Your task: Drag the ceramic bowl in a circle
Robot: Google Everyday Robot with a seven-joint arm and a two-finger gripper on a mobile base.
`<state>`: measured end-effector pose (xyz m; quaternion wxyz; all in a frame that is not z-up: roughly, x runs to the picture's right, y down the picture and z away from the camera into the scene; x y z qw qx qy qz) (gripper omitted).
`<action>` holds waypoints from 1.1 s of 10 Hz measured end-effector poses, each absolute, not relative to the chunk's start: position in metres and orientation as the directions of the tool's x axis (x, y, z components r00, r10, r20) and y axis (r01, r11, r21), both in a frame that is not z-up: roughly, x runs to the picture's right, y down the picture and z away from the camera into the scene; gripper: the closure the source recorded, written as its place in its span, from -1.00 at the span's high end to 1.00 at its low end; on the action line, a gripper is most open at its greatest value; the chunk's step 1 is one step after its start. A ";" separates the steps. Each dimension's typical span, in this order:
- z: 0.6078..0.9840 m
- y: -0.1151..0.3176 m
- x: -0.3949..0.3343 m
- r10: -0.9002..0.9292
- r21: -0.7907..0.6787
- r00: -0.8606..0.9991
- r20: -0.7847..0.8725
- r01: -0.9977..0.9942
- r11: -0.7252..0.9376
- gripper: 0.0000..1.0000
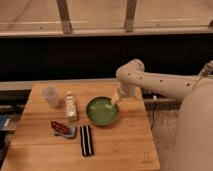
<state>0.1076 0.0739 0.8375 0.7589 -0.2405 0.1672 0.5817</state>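
ceramic bowl (102, 111) sits upright on the wooden surface (125, 147), mouth up, paler inside with a darker rim. It's round, so no long axis or heading to report. The hand (116, 98) is at the bowl's far rim on the arm side, its pale tip overlapping the rim edge. Whether it touches or grips the rim: cannot tell. How far the hand is open: most of the way, though the tip reads as one pale blob against the bowl. The white arm (150, 82) runs from the hand up to a rounded elbow, then off toward the frame's right, where the robot body is cut off by the edge. On the far side of the bowl from the hand, just beside it, is a small clear bottle (71, 106); upright or tilted is hard to make out. Further out the same way is a translucent white cup (50, 95), well apart from the hand. Nearer the camera than the hand is a black striped item (86, 140), long axis running near-to-far. Beside that is a red packet (60, 126) lying on something grey-blue, too blurred to identify. The surface's near corner on the cup side is cut off by the frame.
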 end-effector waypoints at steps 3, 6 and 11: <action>0.857 0.079 0.097 0.793 -0.211 0.277 -0.543 -0.959 0.191 0.60; 0.886 0.095 0.077 0.767 -0.259 0.296 -0.569 -0.950 0.175 0.60; 0.903 0.121 0.061 0.728 -0.291 0.329 -0.601 -0.939 0.184 0.10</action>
